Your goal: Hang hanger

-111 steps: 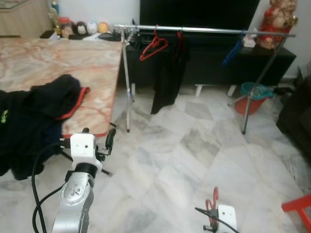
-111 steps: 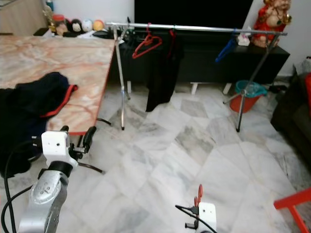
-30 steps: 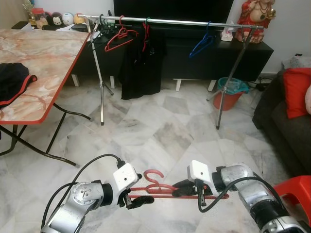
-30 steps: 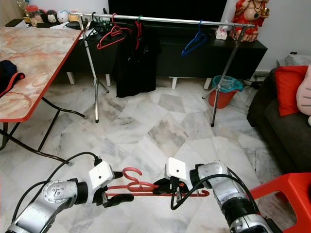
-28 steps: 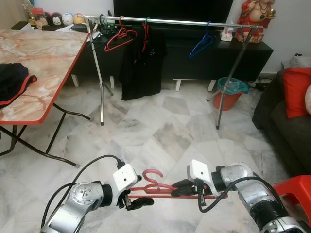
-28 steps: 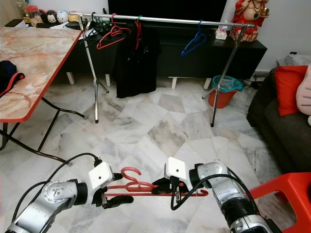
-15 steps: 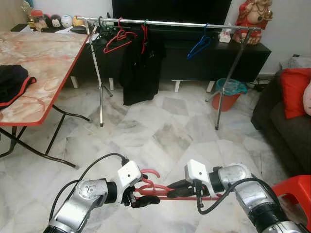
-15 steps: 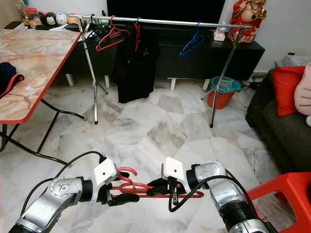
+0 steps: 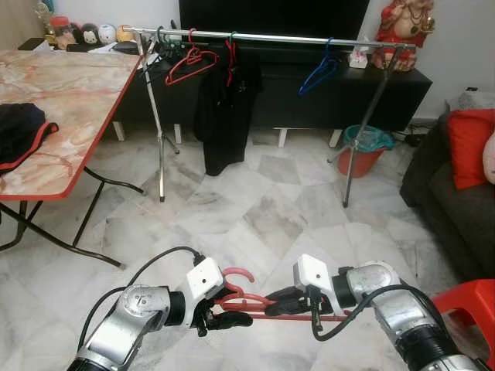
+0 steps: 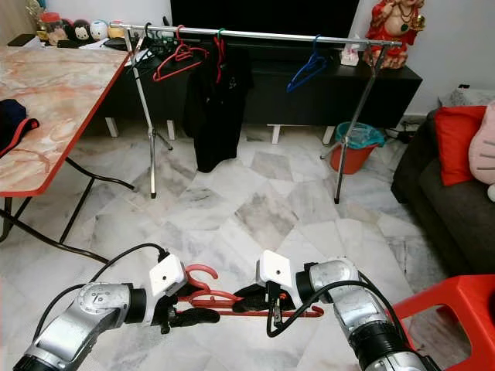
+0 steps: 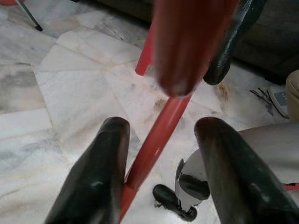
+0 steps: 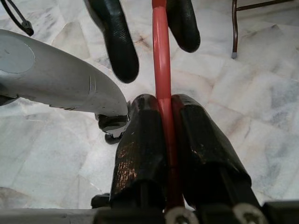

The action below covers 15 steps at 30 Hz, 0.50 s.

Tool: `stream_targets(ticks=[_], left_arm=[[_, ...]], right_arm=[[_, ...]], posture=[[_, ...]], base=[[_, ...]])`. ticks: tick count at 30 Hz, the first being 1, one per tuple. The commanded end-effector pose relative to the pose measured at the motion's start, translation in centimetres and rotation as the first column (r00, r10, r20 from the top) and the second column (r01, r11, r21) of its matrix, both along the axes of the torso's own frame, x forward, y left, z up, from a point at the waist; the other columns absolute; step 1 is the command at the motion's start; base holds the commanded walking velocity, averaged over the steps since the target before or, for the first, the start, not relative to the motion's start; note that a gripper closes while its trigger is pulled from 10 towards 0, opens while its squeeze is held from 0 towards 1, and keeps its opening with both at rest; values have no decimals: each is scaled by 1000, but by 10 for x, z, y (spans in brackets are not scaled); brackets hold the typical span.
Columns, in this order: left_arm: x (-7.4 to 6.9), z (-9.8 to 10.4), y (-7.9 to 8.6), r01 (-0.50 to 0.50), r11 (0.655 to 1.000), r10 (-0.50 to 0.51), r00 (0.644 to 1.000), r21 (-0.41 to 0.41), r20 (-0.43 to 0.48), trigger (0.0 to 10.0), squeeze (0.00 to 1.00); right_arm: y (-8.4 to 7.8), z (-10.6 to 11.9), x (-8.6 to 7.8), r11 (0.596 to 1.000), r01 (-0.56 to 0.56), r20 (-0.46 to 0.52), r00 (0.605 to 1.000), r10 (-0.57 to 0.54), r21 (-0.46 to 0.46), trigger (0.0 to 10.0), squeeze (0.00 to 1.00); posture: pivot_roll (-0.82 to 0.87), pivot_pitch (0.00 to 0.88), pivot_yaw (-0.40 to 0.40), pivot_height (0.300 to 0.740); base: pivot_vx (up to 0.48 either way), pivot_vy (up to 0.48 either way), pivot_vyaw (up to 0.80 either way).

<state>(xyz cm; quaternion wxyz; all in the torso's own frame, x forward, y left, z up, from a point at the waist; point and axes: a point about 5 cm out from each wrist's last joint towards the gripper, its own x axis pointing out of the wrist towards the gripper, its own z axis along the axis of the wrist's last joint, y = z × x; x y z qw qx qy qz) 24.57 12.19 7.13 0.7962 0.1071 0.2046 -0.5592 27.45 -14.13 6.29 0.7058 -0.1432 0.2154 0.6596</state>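
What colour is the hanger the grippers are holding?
Red. The hanger shows best in the right wrist view.

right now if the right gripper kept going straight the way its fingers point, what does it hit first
Probably the left gripper. The right gripper, shut on the red hanger, points along its bar toward the left gripper's open fingers, which straddle the same bar just ahead. Depth is hard to judge.

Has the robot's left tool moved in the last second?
Yes. The left tool has slid rightward along the red hanger, closer to the right tool.
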Motion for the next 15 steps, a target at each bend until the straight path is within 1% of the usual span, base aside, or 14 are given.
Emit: stream_targets(ticks=[1,8,15], left_arm=[[-1,1,-5,42,999,-42,999,-2,-9,0,0],[-2,1,-6,69,998,-69,997,-5,-22,0,0],[-5,2,-7,91,996,-91,995,-15,-36,0,0]], right_arm=[[3,9,4,1000,-1,38,999,0,21,10000,0],[4,10,6,999,13,47,999,-14,31,10000,0],[6,10,6,999,2,42,999,-4,39,10000,0]], posture=[[87,0,-69,740],[87,0,-70,740],[88,0,-70,740]], base=[[0,0,0],[0,0,0],[0,0,0]])
